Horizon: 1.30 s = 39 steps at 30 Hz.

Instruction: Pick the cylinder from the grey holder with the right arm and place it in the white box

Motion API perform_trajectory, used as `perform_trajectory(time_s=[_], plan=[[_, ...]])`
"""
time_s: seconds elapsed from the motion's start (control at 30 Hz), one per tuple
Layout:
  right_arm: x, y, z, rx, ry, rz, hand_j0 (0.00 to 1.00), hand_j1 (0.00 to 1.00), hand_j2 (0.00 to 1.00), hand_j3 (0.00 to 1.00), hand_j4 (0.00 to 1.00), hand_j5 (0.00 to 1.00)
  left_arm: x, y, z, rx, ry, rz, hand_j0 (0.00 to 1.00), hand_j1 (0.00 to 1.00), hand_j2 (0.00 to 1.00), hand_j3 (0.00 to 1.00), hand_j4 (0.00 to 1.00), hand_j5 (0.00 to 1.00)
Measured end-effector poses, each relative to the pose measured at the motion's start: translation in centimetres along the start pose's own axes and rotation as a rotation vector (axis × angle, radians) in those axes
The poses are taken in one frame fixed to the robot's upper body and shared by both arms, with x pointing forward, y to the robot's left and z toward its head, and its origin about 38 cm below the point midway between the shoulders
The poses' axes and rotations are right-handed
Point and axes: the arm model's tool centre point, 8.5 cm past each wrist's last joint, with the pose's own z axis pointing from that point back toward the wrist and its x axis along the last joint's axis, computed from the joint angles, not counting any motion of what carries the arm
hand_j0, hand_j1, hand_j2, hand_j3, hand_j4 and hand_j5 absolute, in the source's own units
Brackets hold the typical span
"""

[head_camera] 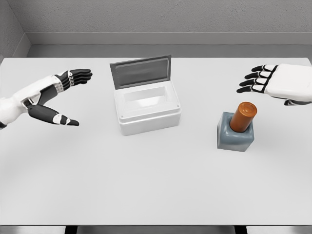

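Cylinder (pixel 243 116) stands tilted in grey holder (pixel 235 132) on the surface (pixel 156 185). White box (pixel 146 106), lid raised, sits left. Right hand (pixel 265 80) and left hand (pixel 61 95): fingers spread, holding nothing.

Your right hand (pixel 273 83) open above-right of the orange cylinder (pixel 243 117) in its holder (pixel 234 135), white box (pixel 147 105) well left, left hand (pixel 58 95) open beyond it.

A white table (pixel 146 185) fills most of the head view, its surface plain and matte; its far edge is seen against a grey wall (pixel 165 17) with a rough, speckled texture; a second grey wall (pixel 10 29) is seen at the far left, the two meeting in a corner; beneath the table's near edge, dark supports (pixel 71 229) are glimpsed against a grey strip.
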Motion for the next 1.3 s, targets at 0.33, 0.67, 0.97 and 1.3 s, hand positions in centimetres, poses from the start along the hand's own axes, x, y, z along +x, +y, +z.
perform_trajectory(time_s=[0.33,0.67,0.97,1.3], plan=[[-0.8,-1.3,0.5,0.006,0.028,0.023,1.00,1.00,1.00,1.00,1.00,1.00,0.0,0.0,-0.1,-0.001,0.002,-0.002,1.00,1.00,1.00,1.00,1.00,1.00],[-0.8,-2.3,0.4,0.000,0.018,0.057,1.00,1.00,1.00,1.00,1.00,1.00,-0.6,1.4,-1.8,0.036,-0.015,0.023,1.00,1.00,1.00,1.00,1.00,1.00],[1.1,0.3,-0.7,0.066,-0.083,-0.043,1.00,1.00,1.00,1.00,1.00,1.00,-0.6,2.2,-1.9,0.048,-0.011,0.018,1.00,1.00,1.00,1.00,1.00,1.00],[1.5,-0.4,-1.8,0.072,-0.117,-0.038,1.00,1.00,1.00,1.00,1.00,1.00,-1.2,4.8,-1.9,0.104,0.011,0.011,1.00,1.00,1.00,1.00,1.00,1.00]])
